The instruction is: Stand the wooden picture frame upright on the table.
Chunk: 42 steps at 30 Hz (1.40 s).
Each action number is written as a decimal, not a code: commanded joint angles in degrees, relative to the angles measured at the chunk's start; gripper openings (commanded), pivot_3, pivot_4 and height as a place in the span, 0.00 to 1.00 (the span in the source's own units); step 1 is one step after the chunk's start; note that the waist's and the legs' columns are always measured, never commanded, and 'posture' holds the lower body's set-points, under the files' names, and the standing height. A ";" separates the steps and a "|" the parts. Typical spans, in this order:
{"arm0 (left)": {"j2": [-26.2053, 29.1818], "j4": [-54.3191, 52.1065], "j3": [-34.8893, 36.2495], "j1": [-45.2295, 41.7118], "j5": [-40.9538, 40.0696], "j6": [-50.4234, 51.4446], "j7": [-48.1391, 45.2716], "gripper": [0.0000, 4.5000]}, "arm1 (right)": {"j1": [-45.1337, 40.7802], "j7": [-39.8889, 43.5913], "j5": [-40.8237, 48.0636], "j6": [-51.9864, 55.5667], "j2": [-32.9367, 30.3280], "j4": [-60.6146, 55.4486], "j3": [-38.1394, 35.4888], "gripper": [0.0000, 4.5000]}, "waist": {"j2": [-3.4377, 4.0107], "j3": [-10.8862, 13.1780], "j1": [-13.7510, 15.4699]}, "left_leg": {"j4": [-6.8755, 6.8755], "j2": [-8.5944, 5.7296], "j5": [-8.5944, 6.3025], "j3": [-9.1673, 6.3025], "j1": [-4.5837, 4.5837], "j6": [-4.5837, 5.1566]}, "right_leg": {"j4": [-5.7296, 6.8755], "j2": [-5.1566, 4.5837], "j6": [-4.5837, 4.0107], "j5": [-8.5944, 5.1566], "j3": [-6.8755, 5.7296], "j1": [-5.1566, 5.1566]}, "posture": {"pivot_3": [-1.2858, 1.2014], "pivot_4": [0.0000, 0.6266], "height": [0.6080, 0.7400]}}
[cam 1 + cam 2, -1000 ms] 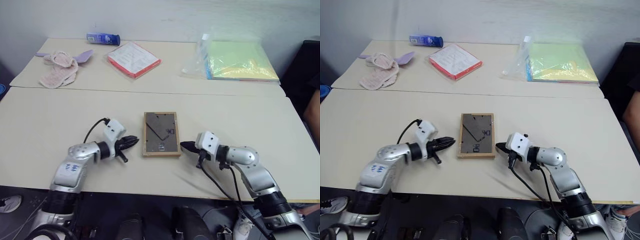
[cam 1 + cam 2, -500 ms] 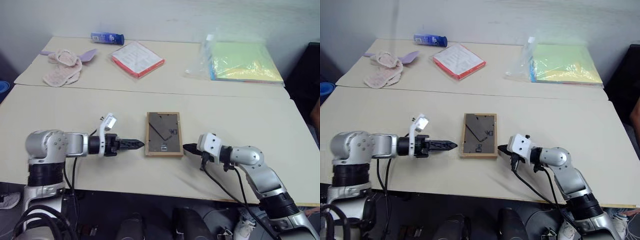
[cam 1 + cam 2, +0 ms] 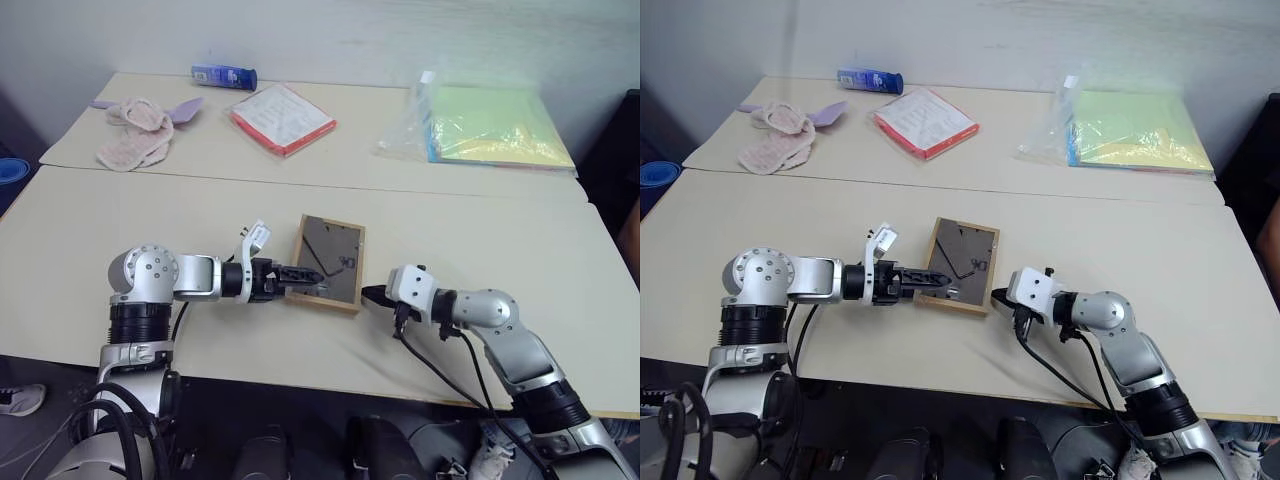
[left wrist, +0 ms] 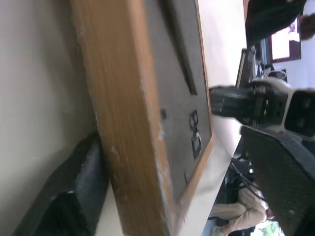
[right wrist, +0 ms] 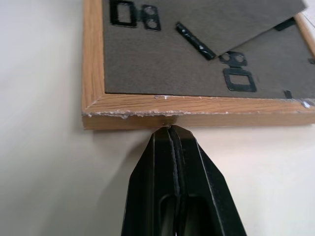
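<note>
The frame (image 3: 331, 262) is seen back-up near the front middle of the counter (image 3: 500, 240), its left edge now raised while its right edge rests on the surface. A second ago it lay flat and squared to the counter edge; it has since been tipped and turned slightly.

The left end effector (image 3: 305, 281), which stood clear of the frame's left side a second ago, has been brought across to it. In the left wrist view its fingers are parted around the raised wooden edge, one finger (image 4: 74, 196) under the frame and the other above the grey back; whether the edge is actually pinched cannot be told.

The right end effector (image 3: 369, 294) is fully closed, nothing held, its tip pressed against the frame's right edge as a stop, as the right wrist view shows.

The lift is judged to have begun. The easel stand (image 5: 231, 19) is not yet folded out, so standing the frame remains undone.
</note>
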 commanded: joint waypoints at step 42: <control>3.97 -8.77 4.82 6.88 -10.25 0.72 -9.95 0.29 | -10.87 17.35 23.24 5.39 1.49 -2.21 -7.94 1.00 | -0.05 0.03 -1.77 | -0.09 0.09 0.01 -0.03 -0.12 -0.02 | -0.04 0.05 -0.01 0.00 -0.01 -0.12 | 0.52 0.24 1.00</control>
